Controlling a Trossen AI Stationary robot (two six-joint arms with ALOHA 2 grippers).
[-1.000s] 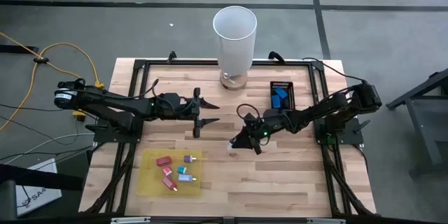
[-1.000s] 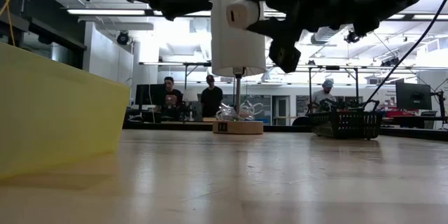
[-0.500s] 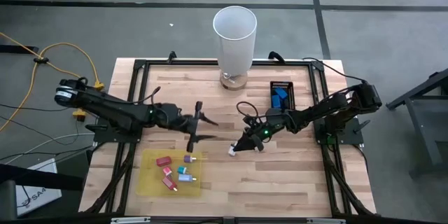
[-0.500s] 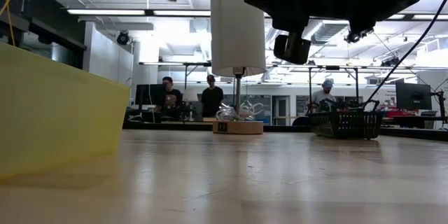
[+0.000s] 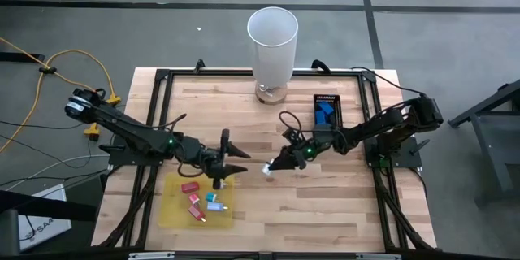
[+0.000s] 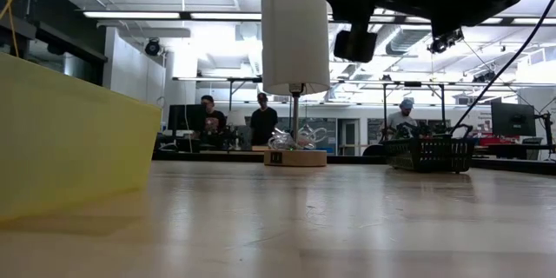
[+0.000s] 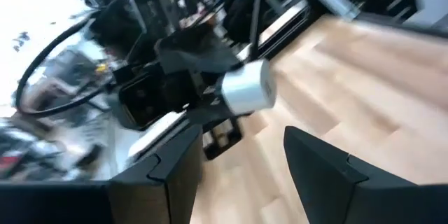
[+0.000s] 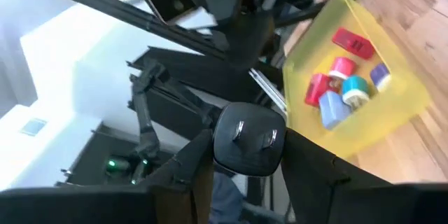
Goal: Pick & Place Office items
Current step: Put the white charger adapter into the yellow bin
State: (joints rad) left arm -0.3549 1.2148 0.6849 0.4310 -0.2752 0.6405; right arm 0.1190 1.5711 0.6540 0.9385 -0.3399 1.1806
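My right gripper [image 5: 273,166] is over the table's middle, shut on a whitish round piece [image 5: 266,168]. The left wrist view shows that piece as a short pale cylinder [image 7: 246,92]. My left gripper [image 5: 230,156] is open above the far right corner of the yellow bin [image 5: 172,208], close to the right gripper. Red, pink, teal and blue office items [image 5: 203,199] lie in the bin and also show in the right wrist view [image 8: 343,84]. More blue pieces [image 5: 325,114] lie in the small black tray. My right gripper pinches the whitish round piece between its two fingers, which slant down from the table's right. The pale cylinder end [image 7: 252,94] juts out past the fingers, and a dark round face [image 8: 249,138] shows toward the wrist camera. The piece is lifted clear of the table.
A tall white cylinder [image 5: 272,45] stands on a round base at the far edge, middle. The black tray [image 5: 335,100] sits far right of centre. A black frame runs around the table's edge. People stand in the room beyond the table [image 6: 261,117].
My right gripper has risen with the whitish piece, carrying it up and slightly toward the table's left. My left gripper has swung from the table's middle toward the near edge, over the yellow bin's far corner, staying open.
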